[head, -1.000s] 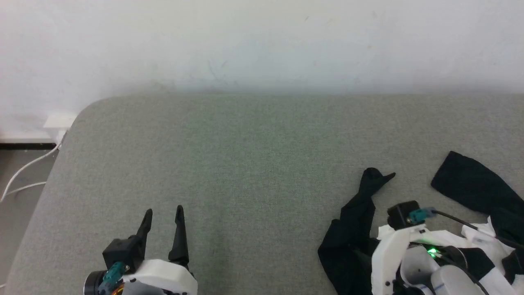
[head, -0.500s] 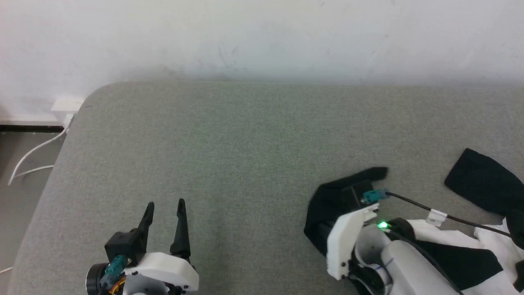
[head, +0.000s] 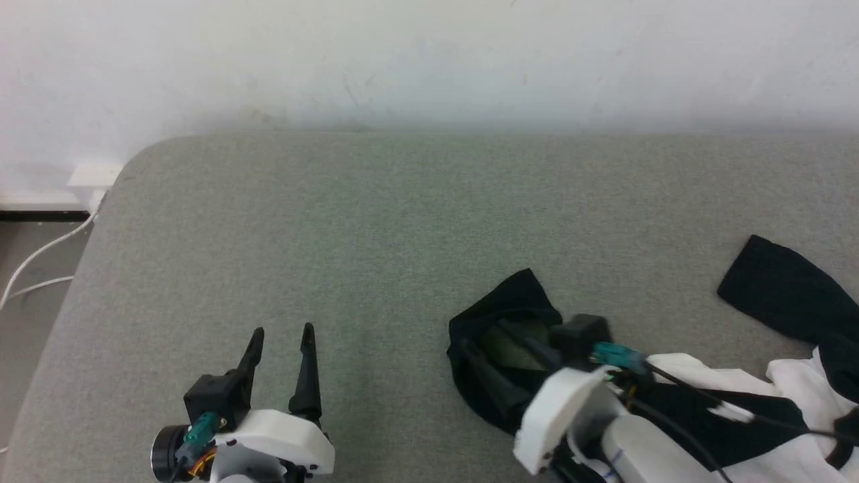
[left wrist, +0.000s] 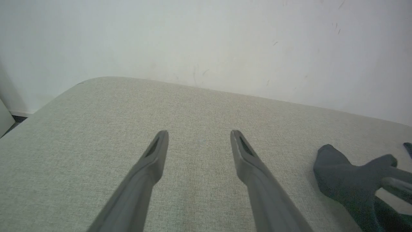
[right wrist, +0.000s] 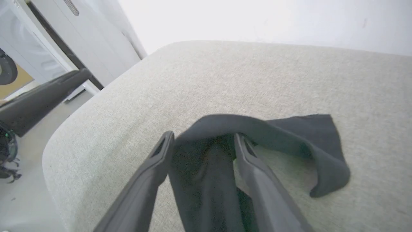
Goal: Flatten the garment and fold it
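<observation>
Black-sleeved white garment point(head: 795, 382), grey-green finely woven surface point(head: 402, 228), off-white scuffed wall point(head: 429, 60), white cable point(head: 40, 258)

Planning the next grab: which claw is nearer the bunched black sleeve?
Right. The right claw is at the sleeve, fabric draped around its spread fingers; the left claw sits apart over the cushion, to the sleeve's left.

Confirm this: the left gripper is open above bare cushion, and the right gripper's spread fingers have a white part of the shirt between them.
Wrong colour. The right wrist view shows a black sleeve of the garment between the right gripper's spread fingers, not a white part. The left gripper is indeed open above bare cushion.
</observation>
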Motion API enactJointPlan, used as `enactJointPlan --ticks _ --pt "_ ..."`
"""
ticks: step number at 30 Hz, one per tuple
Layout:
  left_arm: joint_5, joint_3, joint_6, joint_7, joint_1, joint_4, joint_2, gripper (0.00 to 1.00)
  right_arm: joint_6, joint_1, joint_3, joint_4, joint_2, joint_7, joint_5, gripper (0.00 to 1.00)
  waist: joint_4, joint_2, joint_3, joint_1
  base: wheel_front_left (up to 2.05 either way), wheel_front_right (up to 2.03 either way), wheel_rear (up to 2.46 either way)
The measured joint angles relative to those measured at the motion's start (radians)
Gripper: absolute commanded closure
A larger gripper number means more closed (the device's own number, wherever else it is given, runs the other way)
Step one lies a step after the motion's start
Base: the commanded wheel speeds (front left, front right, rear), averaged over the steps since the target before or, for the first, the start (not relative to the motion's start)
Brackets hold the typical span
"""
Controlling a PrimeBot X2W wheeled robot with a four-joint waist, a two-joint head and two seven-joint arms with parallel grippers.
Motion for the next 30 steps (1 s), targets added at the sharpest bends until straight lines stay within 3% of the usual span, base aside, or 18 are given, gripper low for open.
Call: enactJointPlan --ticks 7,12,19,23,30 --pt "0.000 -0.017 -0.002 0.002 -0.001 0.016 0.003 0.00 0.000 0.118 -0.168 -0.157 -0.067 -0.131 -0.066 0.00 -0.041 -0.0001 -0.011 0.0000 0.00 0.00 0.00" --pt "0.012 -0.068 -0.022 0.039 -0.017 0.033 0.001 0.00 0.000 0.215 -0.346 -0.305 -0.069 -0.128 -0.148 0.00 -0.077 -0.0002 -0.019 0.0000 0.00 0.00 0.00" --pt "0.047 -0.166 -0.059 0.147 -0.110 0.095 -0.012 0.00 0.000 0.358 -0.537 -0.541 -0.038 -0.040 -0.249 0.00 -0.122 -0.0002 -0.025 -0.0001 0.00 0.00 0.00" --pt "0.051 -0.212 -0.097 0.261 -0.187 0.171 -0.020 0.00 0.000 0.422 -0.594 -0.652 -0.010 0.013 -0.281 0.00 -0.149 -0.0002 -0.017 0.0000 0.00 0.00 0.00" --pt "0.024 -0.254 -0.158 0.560 -0.297 0.342 -0.024 0.00 0.000 0.474 -0.613 -0.752 0.018 0.062 -0.302 0.00 -0.196 -0.0002 0.006 -0.0001 0.00 0.00 0.00"
